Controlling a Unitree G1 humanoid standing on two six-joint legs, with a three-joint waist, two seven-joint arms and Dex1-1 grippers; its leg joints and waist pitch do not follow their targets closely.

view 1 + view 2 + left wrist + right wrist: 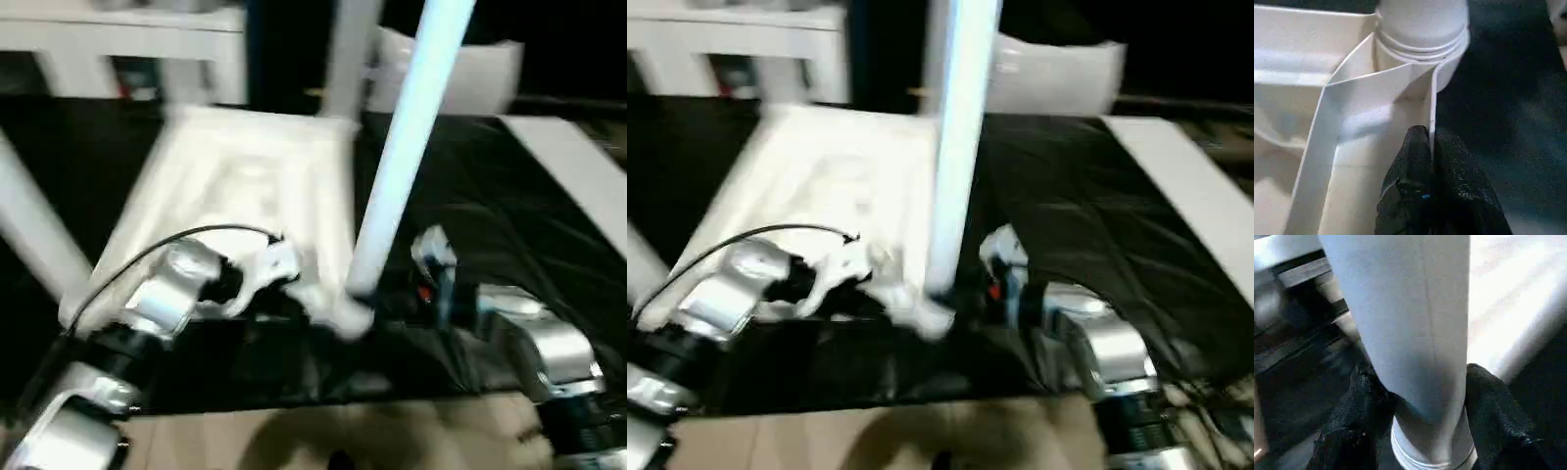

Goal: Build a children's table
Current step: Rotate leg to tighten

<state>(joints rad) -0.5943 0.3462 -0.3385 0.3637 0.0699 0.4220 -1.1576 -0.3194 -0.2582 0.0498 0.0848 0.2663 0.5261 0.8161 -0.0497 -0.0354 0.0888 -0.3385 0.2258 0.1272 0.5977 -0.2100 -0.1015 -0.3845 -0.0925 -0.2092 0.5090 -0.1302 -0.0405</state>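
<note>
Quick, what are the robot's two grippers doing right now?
Left gripper: shut on the table top's rim.
Right gripper: shut around the table leg.

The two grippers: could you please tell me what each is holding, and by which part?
The left gripper pinches the table top by its rim wall beside a corner socket. The right gripper clasps the leg near its lower end.

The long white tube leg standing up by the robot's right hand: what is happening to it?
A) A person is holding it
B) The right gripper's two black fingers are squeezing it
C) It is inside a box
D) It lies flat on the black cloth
B: in the right wrist view the right gripper has a black finger on each side of the long white tube leg, which stands upright.
</note>
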